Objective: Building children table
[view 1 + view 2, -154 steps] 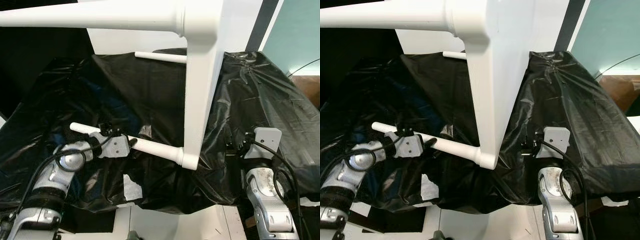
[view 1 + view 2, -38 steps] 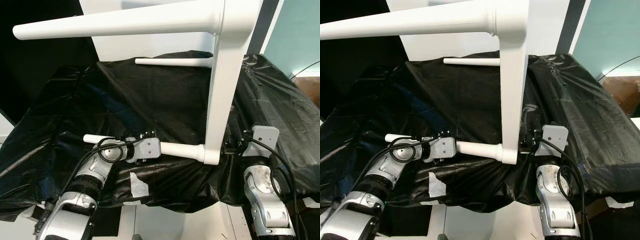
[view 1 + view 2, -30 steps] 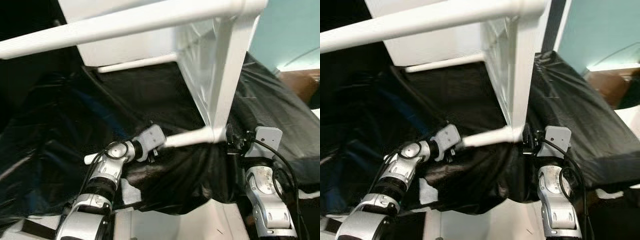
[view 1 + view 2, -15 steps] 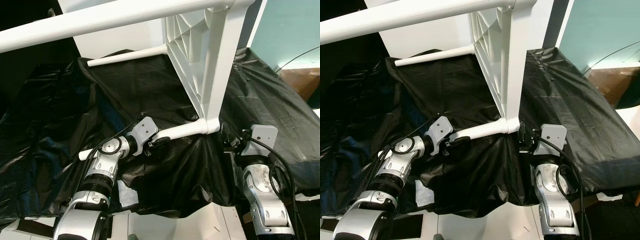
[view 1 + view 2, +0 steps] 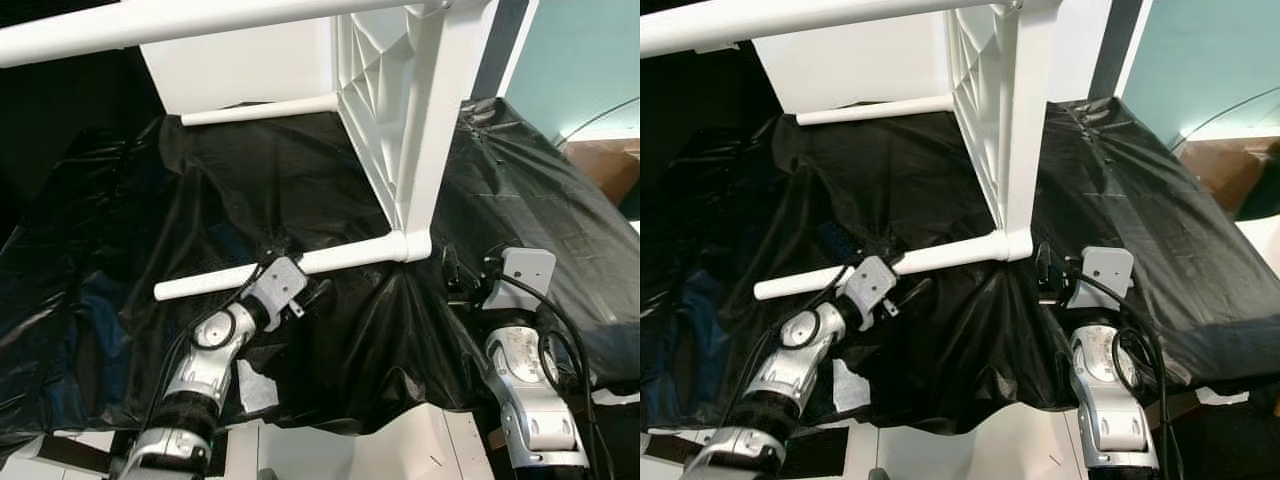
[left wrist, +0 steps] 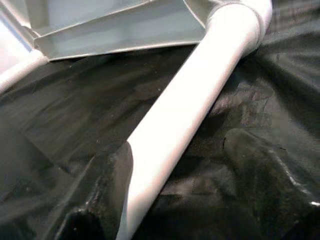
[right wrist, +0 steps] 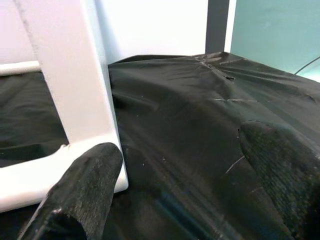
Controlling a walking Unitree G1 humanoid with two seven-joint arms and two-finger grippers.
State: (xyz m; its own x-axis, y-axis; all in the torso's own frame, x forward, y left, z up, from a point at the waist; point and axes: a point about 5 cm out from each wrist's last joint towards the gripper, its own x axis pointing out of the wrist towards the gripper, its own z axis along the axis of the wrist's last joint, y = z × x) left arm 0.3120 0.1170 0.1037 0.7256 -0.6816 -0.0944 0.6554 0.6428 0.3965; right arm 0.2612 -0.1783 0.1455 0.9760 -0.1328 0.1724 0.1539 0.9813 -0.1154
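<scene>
Black plastic sheet (image 5: 300, 190) drapes the work surface. Left gripper (image 6: 165, 200) spread wide around the lowest table leg (image 5: 300, 264), one finger (image 6: 107, 170) touching it. Right gripper (image 7: 175, 190) spread apart, one finger (image 7: 82, 185) beside the corner of the white table (image 5: 420, 130), which lies on its side on the sheet.

Table (image 5: 400, 110) on its side on plastic sheet (image 5: 560, 190), top edge-on, ahead of both grippers. Lowest leg (image 5: 330, 260) runs from table's near corner leftward, lying across sheet just ahead of left gripper (image 5: 315, 292); leg passes between its spread fingers (image 6: 107, 185). Second leg (image 5: 260, 110) farther back, beyond left gripper. Third leg (image 5: 200, 15) overhead. Right gripper (image 5: 1043, 272) just right of near corner; its left finger (image 7: 82, 187) close to corner, other out over sheet.
</scene>
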